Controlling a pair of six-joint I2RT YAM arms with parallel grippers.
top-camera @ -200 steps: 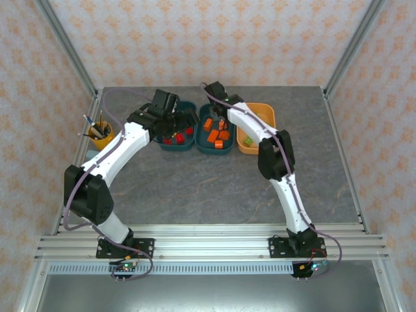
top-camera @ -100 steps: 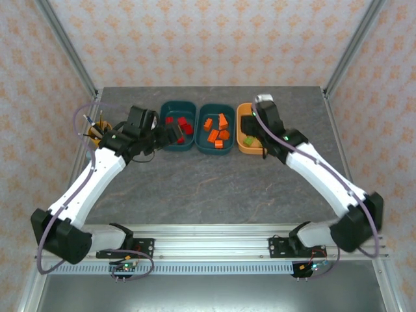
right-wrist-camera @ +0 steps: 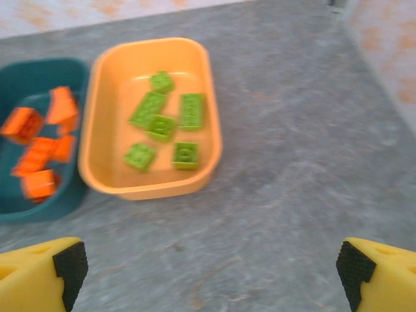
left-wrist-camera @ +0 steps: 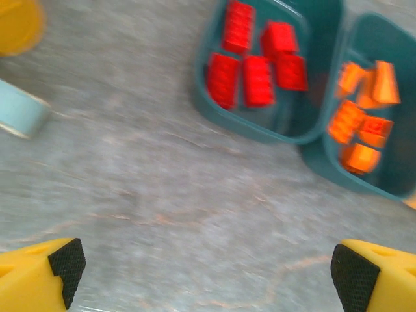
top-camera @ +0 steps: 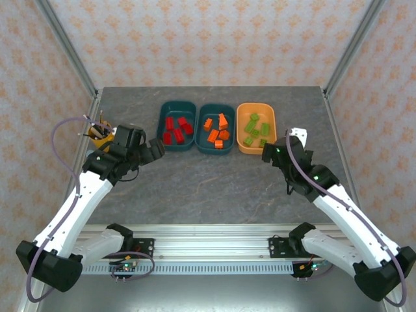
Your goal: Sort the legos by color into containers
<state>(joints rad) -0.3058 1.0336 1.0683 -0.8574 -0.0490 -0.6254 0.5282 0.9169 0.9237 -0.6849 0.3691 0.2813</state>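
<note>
Three trays stand in a row at the back of the table. The left teal tray (top-camera: 164,112) holds several red legos (top-camera: 177,129). The middle teal tray (top-camera: 203,112) holds orange legos (top-camera: 219,133), one a wedge (left-wrist-camera: 385,71). The orange tray (top-camera: 242,144) holds several light green legos (right-wrist-camera: 156,117). My left gripper (top-camera: 153,149) is open over bare table, near the red tray's (left-wrist-camera: 305,133) left corner. My right gripper (top-camera: 272,153) is open over bare table, just in front of the orange tray's (right-wrist-camera: 208,97) right corner. Nothing lies between either pair of fingers.
A yellow-orange cup of pens (top-camera: 99,132) stands at the table's left edge, close behind my left arm. Metal frame posts rise at the back corners. Grey tabletop (top-camera: 214,188) stretches between the trays and the arm bases.
Both arms have pulled back from the trays toward the near edge, the left one leftward and the right one rightward. The trays and legos have not moved.
</note>
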